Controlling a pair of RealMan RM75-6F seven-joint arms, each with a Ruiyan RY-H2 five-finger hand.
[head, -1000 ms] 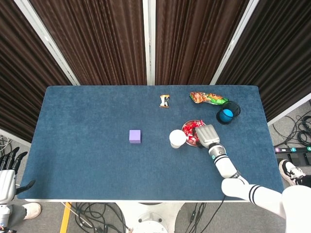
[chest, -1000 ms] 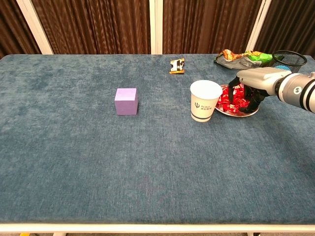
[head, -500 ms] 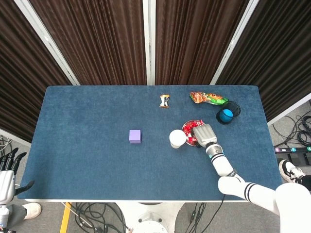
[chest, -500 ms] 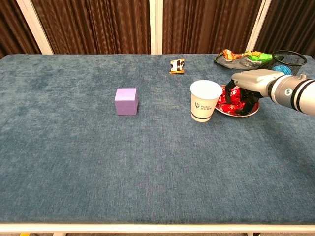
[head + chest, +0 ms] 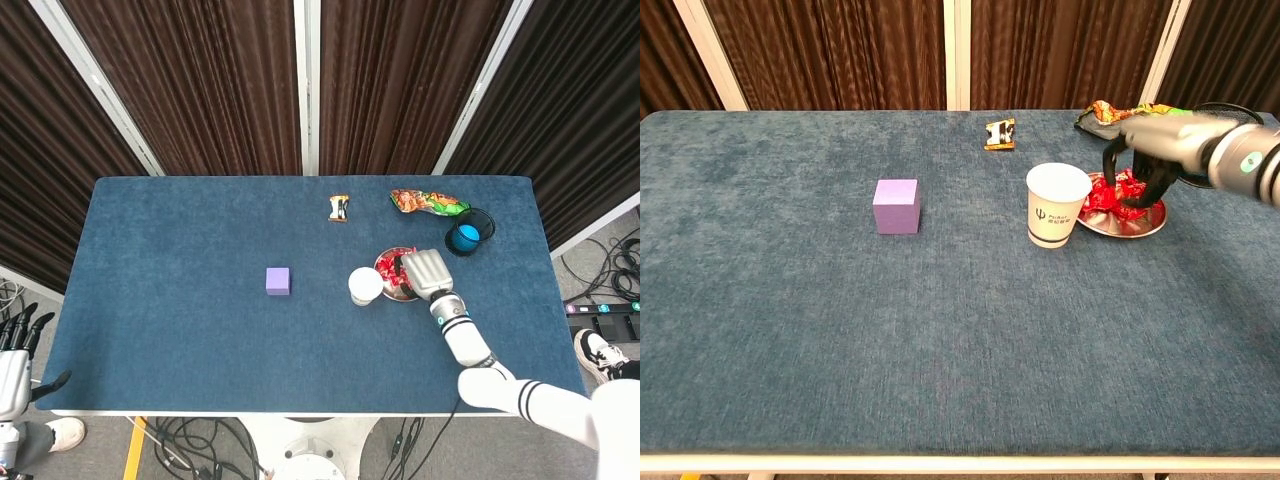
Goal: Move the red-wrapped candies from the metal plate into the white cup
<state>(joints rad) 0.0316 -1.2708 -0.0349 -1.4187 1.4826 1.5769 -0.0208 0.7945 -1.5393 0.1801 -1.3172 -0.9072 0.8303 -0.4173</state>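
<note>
The left hand (image 5: 12, 372) hangs off the near left corner of the blue tabletop (image 5: 840, 330), fingers (image 5: 22, 325) spread apart with nothing in them, seen only in the head view. Farther in, a purple cube (image 5: 896, 206) sits alone left of centre. To its right stands the white cup (image 5: 1057, 205), upright, with the metal plate (image 5: 1130, 225) just beside it on the right. The red candies (image 5: 1103, 200) are heaped on that plate. The right hand (image 5: 1150, 150) is over the plate, its dark fingers (image 5: 1137, 190) curled down into the pile; whether they grip a candy cannot be told, since the fingertips are lost among the wrappers. Beyond the cup lies a small orange and white wrapper (image 5: 1000, 133). Toward the far right corner are a crumpled snack bag (image 5: 428, 203) and a black mesh basket (image 5: 470, 231) holding something blue
</note>
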